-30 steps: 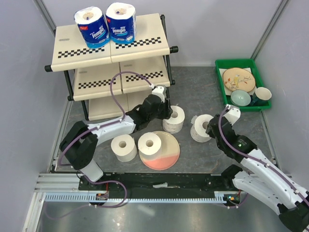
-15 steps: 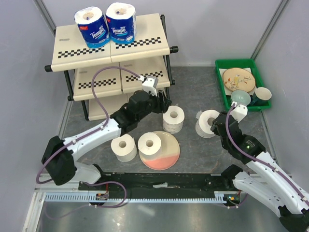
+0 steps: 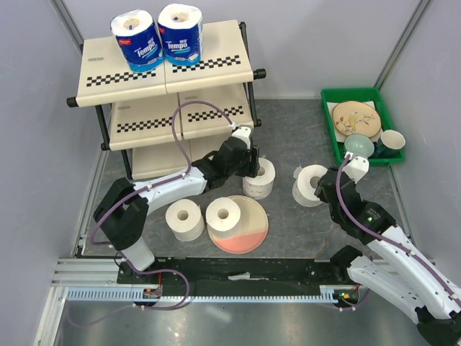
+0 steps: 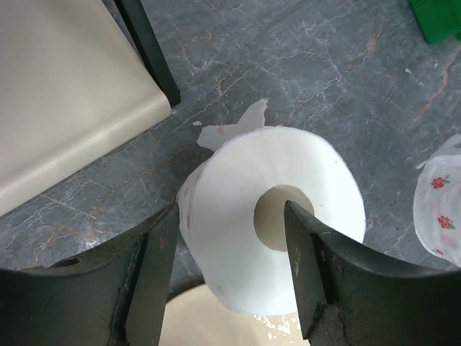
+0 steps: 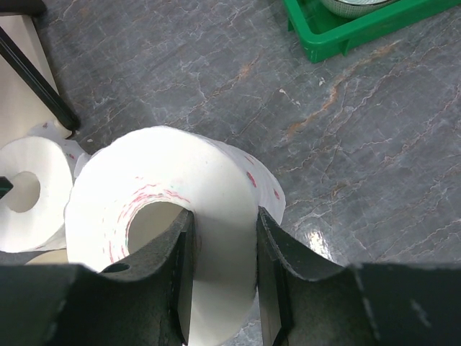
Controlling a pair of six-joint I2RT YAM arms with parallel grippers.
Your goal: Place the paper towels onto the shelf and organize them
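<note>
Two blue-wrapped Tempo rolls (image 3: 137,40) (image 3: 180,32) stand on the top tier of the cream shelf (image 3: 209,72). My left gripper (image 3: 251,163) (image 4: 230,216) is open over an unwrapped roll (image 3: 260,177) (image 4: 270,216) on the floor by the shelf's leg, with one finger outside it and one over its core. My right gripper (image 3: 325,184) (image 5: 224,216) is shut on the wall of a roll with red print (image 3: 311,184) (image 5: 180,166), one finger inside the core. Two more unwrapped rolls stand in front, one on the floor (image 3: 184,218) and one (image 3: 224,213) on the pink plate (image 3: 248,231).
A green tray (image 3: 328,97) of dishes sits at the back right. The black shelf leg (image 4: 148,43) and the lowest panel (image 4: 57,94) are close to the left roll. Grey walls close in both sides.
My left gripper rose and pulled back towards the shelf, then came back down over the roll. My right gripper moved up and right with its roll, then stayed put.
</note>
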